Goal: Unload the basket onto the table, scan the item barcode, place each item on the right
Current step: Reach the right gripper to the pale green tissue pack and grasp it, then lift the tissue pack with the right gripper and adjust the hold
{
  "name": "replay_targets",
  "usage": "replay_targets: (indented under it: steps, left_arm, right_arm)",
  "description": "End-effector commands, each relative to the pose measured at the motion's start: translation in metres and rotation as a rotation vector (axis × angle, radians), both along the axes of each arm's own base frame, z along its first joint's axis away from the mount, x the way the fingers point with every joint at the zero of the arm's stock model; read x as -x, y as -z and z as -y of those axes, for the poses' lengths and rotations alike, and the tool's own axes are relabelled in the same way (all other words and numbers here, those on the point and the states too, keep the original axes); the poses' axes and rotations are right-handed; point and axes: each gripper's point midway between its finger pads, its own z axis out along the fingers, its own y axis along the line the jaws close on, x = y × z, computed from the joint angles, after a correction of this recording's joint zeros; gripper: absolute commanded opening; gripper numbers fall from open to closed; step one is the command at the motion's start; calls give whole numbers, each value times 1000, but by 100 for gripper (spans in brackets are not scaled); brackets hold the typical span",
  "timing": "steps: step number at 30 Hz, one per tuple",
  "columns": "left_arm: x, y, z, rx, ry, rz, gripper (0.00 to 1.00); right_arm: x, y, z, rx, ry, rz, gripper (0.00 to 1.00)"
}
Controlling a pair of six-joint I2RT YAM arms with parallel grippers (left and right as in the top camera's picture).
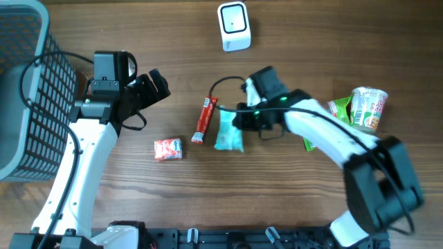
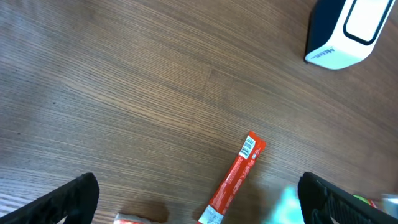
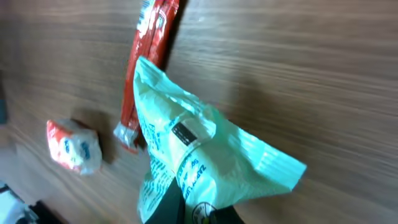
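The item is a teal snack packet (image 1: 228, 133) held just above the wooden table beside a red stick pack (image 1: 205, 119). My right gripper (image 1: 242, 117) is shut on the packet's edge. In the right wrist view the crumpled packet (image 3: 205, 143) fills the middle, pinched between my dark fingers (image 3: 171, 208) at the bottom edge. The white scanner (image 1: 233, 26) stands at the back of the table, well apart from the packet. My left gripper (image 1: 154, 86) is open over bare wood to the left; its wrist view shows the red stick pack (image 2: 235, 177) and the scanner (image 2: 345, 31).
A grey wire basket (image 1: 28, 83) stands at the far left. A small red-and-white packet (image 1: 167, 149) lies in front of the red stick. At the right sit a cup of noodles (image 1: 368, 108) and a green packet (image 1: 339, 109).
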Motion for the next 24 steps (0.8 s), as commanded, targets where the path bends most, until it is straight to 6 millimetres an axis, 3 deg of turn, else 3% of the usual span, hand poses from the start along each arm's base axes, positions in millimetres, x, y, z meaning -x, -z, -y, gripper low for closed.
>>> replay_targets:
  steps: [1,2,7,9,11,19,22,24]
  left_arm:
    - [0,-2,-3,-8,-8,8,100]
    - [0,-2,-3,-8,-8,8,100]
    - [0,-2,-3,-8,-8,8,100]
    - [0,-2,-3,-8,-8,8,100]
    - [0,-2,-3,-8,-8,8,100]
    - [0,-2,-3,-8,-8,8,100]
    - [0,-2,-3,-8,-8,8,100]
    - [0,-2,-3,-8,-8,8,100]
  right_arm:
    - [-7,-16,35,79,-4,83,4]
    - [-6,-11,43,109,-5,68,4]
    - [-8,7,47,133,39,21,5]
    - [-9,14,51,160,47,11,44]
    - [-7,21,51,168,45,-7,62]
    - [0,53,55,169,62,-13,64]
    - [-3,60,61,135,113,-12,59]
    - [-7,60,61,85,117,-2,51]
